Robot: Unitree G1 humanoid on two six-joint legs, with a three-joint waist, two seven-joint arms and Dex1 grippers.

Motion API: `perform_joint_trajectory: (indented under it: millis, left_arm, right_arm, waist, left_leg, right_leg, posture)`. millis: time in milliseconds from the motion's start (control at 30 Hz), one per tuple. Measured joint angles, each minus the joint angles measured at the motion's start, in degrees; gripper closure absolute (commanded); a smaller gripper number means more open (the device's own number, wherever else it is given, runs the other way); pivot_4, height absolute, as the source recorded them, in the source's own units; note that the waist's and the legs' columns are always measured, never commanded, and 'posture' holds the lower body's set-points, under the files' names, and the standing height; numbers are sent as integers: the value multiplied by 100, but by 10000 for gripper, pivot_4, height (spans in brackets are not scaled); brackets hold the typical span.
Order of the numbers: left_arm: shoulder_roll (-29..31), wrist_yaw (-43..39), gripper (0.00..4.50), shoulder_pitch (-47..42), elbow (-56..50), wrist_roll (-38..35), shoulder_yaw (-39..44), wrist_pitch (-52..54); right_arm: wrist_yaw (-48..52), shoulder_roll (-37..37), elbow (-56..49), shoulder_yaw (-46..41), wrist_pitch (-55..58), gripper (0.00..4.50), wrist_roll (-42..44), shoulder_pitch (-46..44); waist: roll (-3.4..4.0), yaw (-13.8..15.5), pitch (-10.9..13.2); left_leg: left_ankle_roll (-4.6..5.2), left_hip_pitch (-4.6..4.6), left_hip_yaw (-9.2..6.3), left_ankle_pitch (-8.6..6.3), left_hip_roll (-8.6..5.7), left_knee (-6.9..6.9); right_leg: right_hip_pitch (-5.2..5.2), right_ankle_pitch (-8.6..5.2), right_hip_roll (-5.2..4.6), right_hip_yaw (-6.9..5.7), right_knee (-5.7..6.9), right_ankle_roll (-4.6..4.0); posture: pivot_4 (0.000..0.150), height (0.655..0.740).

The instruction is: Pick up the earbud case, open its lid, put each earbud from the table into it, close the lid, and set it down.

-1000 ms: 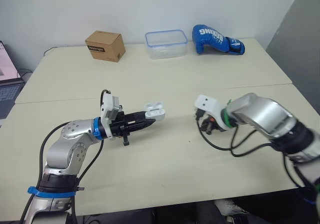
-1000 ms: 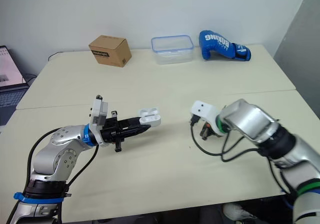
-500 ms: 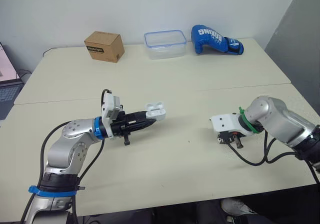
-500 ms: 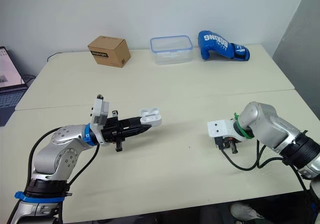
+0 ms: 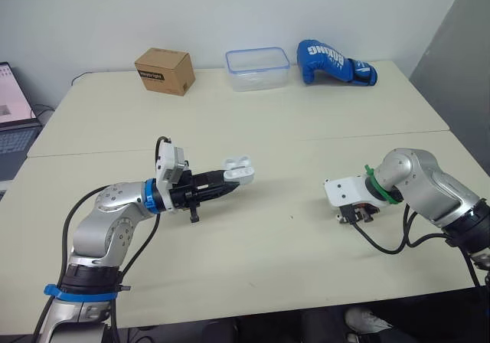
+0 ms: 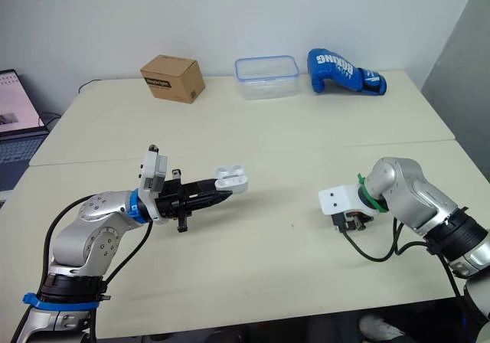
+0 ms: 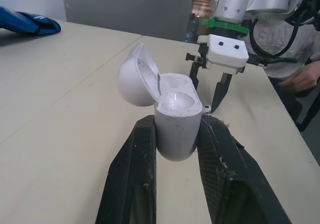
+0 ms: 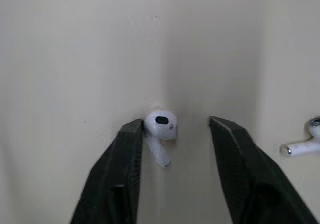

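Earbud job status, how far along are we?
Done: the earbud case is off the table in the left end effector, lid open. In hand: the right end effector is open around one earbud lying on the table, not yet gripped. Left: seat that earbud, then the second earbud beside it, close the lid, set the case down.

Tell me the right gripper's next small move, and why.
Probably shut the right gripper on the earbud: its open jaws straddle it on the table, one touching it, and the left gripper holds the earbud case with lid open, ready.
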Motion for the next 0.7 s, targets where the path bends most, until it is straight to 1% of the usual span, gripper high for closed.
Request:
perform_joint_trajectory:
  millis: [300,500,700]
  left_arm:
    - [-15,-2,37148,-43,4,7,-6,-10]
    - [-28,-1,37148,-42,4,9,-9,-14]
    - [-29,3,37148,-41,2,14,-10,-14]
  right_arm:
    - [359,-35,-707,-9,230,20881,-545,139]
    - [335,-48,-764,-9,-17,20881,-855,184]
    - [362,-51,-755,-90,-301,20881,-972,290]
  waist:
    - [0,10,0]
    - [0,9,0]
    - [0,8,0]
  left_leg:
    - [0,0,0,0,0,2]
    - [0,0,1,0,0,2]
    - [0,0,0,0,0,2]
  right_leg:
    - [-1,0,0,0,4,0]
    - [-1,0,0,0,4,0]
    - [0,0,0,0,3,0]
  posture:
    - [1500,7307]
    - [1500,7307]
    - [1500,7307]
